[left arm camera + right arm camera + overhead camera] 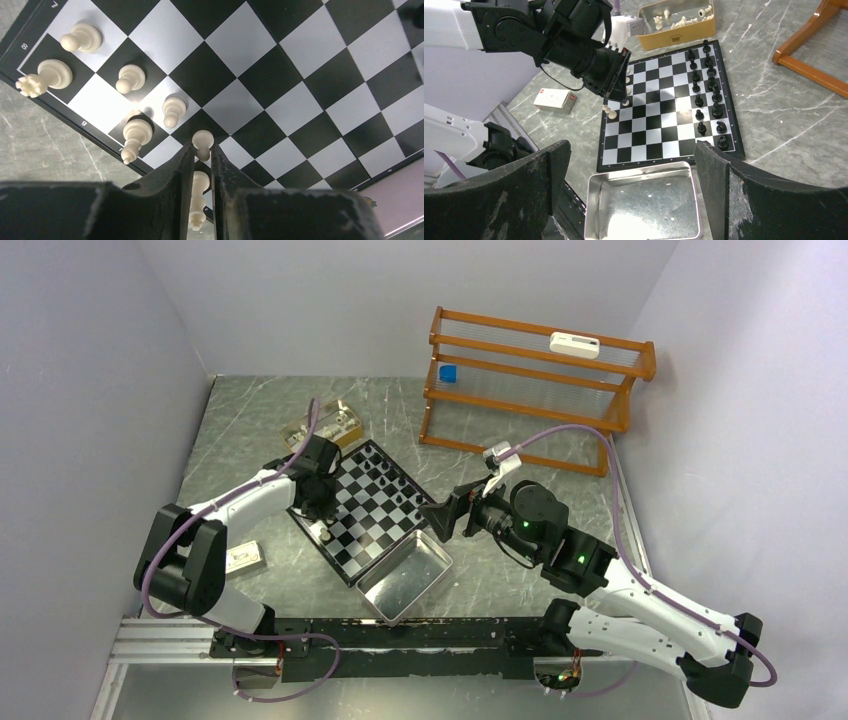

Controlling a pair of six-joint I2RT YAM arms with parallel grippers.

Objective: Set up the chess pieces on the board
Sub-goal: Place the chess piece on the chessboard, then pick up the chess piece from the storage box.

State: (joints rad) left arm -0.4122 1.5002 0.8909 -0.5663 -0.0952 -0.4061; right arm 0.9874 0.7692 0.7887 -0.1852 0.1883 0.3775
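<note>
Now, black pieces [709, 95] line the board's [651, 132] 3 o'clock edge, a few whites [130, 78] stand at 9 with more waiting in the box [669, 39], left gripper [202, 149] narrowly straddling one, grip unclear, right gripper [632, 146] wide apart by the tray [639, 172].

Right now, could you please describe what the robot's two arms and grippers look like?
The left arm and right arm have white shells, black joints and a purple cable each. The left gripper and right gripper have black, scuffed fingers.
</note>
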